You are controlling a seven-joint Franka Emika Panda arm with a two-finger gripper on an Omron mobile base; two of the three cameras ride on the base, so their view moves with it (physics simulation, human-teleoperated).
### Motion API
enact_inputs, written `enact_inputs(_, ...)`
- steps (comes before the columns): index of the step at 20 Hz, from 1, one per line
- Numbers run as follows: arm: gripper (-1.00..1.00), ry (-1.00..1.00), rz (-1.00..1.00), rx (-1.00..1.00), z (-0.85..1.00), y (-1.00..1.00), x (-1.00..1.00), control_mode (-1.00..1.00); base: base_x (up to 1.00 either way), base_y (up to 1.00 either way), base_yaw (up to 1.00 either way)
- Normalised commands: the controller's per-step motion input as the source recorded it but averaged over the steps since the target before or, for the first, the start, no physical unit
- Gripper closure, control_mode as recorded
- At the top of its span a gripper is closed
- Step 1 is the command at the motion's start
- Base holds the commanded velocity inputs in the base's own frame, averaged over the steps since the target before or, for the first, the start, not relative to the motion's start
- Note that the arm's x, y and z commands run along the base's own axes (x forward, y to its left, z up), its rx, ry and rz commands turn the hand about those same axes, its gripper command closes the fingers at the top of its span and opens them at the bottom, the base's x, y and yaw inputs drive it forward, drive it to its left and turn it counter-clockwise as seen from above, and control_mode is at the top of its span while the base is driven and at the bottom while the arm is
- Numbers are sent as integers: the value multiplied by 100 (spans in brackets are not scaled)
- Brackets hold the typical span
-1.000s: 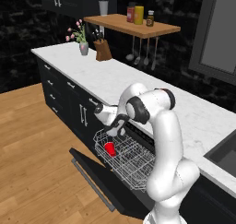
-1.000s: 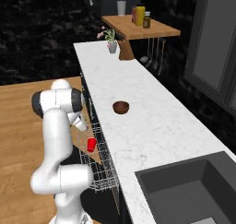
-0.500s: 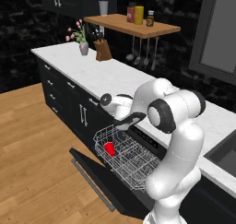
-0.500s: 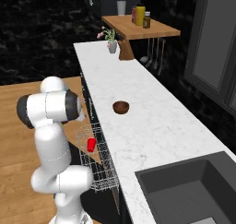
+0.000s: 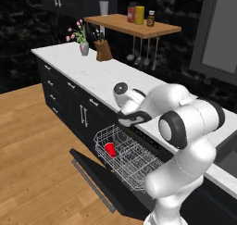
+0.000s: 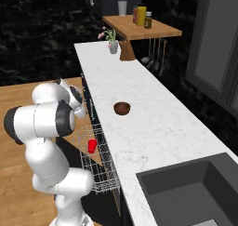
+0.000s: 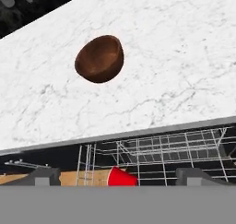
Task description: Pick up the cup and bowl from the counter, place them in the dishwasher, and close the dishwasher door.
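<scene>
A red cup (image 5: 109, 149) lies on its side in the white wire rack (image 5: 132, 161) pulled out of the open dishwasher (image 5: 139, 140), above the lowered dishwasher door (image 5: 99, 180). A small, round, dark brown bowl (image 6: 122, 108) sits upright and empty on the white marble counter (image 6: 153, 122), near its front edge. The gripper (image 7: 117, 178) hangs with jaws spread wide, holding nothing, at the counter's edge.

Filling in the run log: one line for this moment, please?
cup: in dishwasher rack | bowl: on counter, untouched | gripper: jaws open, empty | dishwasher door: down
</scene>
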Motion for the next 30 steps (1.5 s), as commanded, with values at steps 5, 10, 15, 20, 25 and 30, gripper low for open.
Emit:
enact_inputs(5,-100,0,2,12,33,-47,0,-100,0,0,0)
enact_inputs(10,-100,0,9,1,1,-42,0,-100,0,0,0)
enact_inputs(15,-100,2,9,1,0,-45,0,-100,0,0,0)
enact_inputs(20,-100,10,11,3,0,-31,1,-100,0,0,0)
enact_inputs(25,-100,19,11,0,0,-31,1,-100,0,0,0)
enact_inputs(30,-100,15,7,0,0,-22,20,-100,0,0,0)
